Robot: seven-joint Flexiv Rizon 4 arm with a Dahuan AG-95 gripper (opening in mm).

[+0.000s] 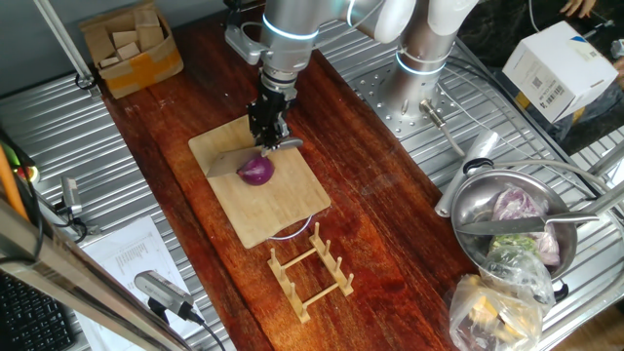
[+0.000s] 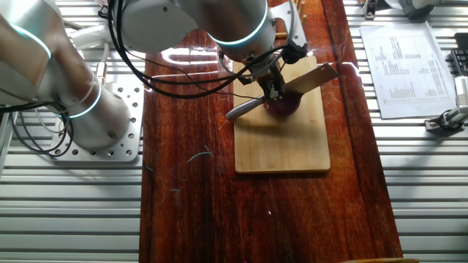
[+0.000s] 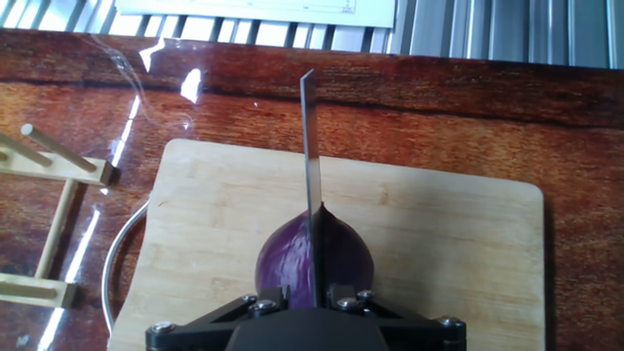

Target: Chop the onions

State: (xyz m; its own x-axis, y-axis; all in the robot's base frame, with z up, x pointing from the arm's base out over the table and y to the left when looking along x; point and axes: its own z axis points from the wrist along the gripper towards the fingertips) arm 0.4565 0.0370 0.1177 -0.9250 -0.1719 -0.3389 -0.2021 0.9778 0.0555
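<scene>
A small glossy purple onion [image 1: 256,172] sits on the bamboo board [image 1: 263,210] in the middle of the dark wooden table. My gripper [image 1: 268,132] is directly above it, shut on a knife [image 1: 229,164]. The knife's blade lies across the top of the onion. In the hand view the blade [image 3: 312,146] runs straight away from my gripper [image 3: 310,297] and its edge is sunk into the onion [image 3: 283,258], along its middle. The other fixed view shows the blade [image 2: 316,77] angled up past the onion [image 2: 284,107], with the handle [image 2: 241,109] on the other side of the gripper.
A wooden slatted rack [image 1: 310,271] stands just off the board's near end. A thin ring [image 3: 112,263] shows under the board's edge. A box of wooden blocks [image 1: 132,44] is at the far left corner. A metal bowl [image 1: 466,210] of vegetables and a plastic bag [image 1: 497,307] are at the right.
</scene>
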